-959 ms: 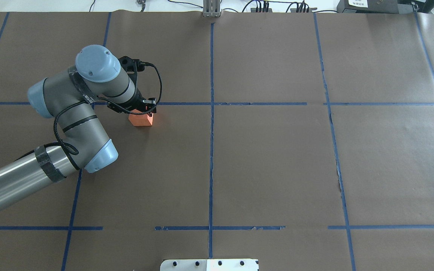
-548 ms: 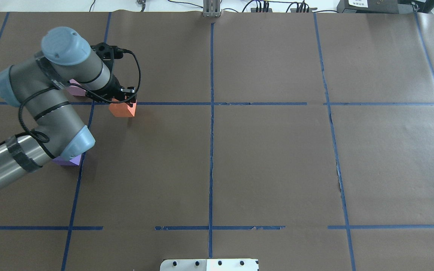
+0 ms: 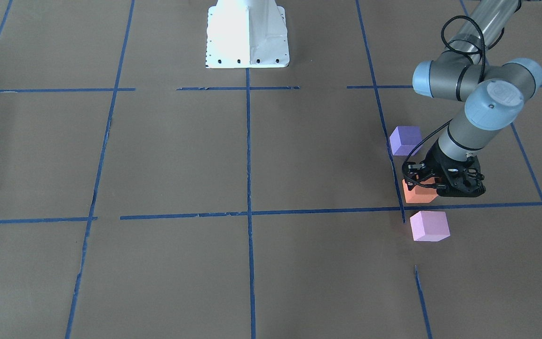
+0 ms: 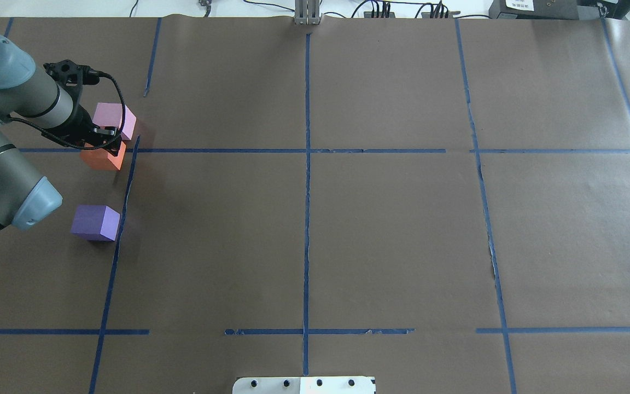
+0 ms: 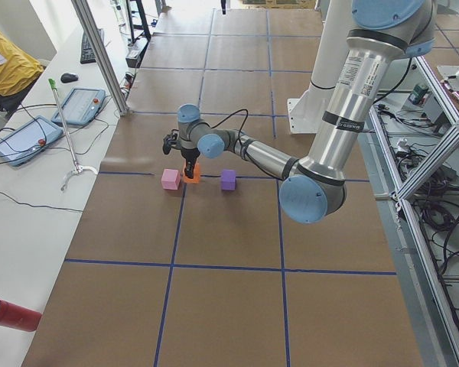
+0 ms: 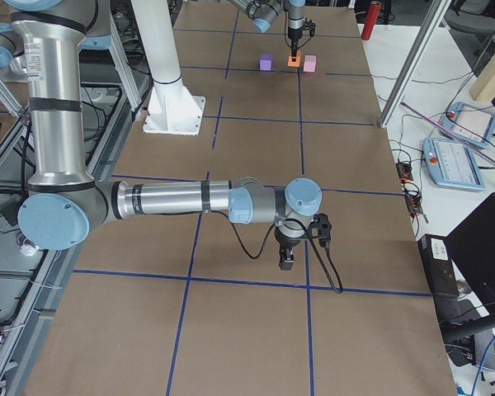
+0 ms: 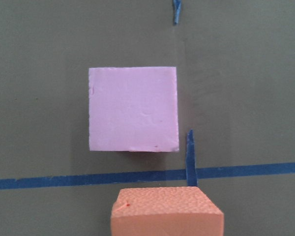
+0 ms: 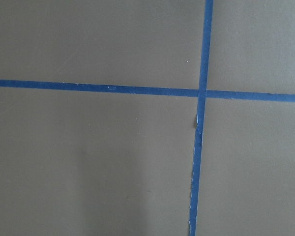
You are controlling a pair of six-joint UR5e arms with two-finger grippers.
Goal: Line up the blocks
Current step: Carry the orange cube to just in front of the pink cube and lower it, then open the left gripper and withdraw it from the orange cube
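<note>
Left pincer (image 4: pixel 106 146) clamped on the orange block (image 4: pixel 100 159).
It is between the pink-lilac block (image 4: pixel 114 120), just beside it across a blue tape line (image 4: pixel 227 150), and the violet-purple block (image 4: pixel 95 222), farther off, all at the left end of the brown counter (image 4: pixel 380 235). Right pincer (image 6: pixel 286 264) hangs well apart; its opening cannot be told.

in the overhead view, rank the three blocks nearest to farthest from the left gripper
1. Orange block, held in the left gripper.
2. Pink block, just beyond it, toward the table's far edge.
3. Purple block, on the robot's side, farthest.
</note>
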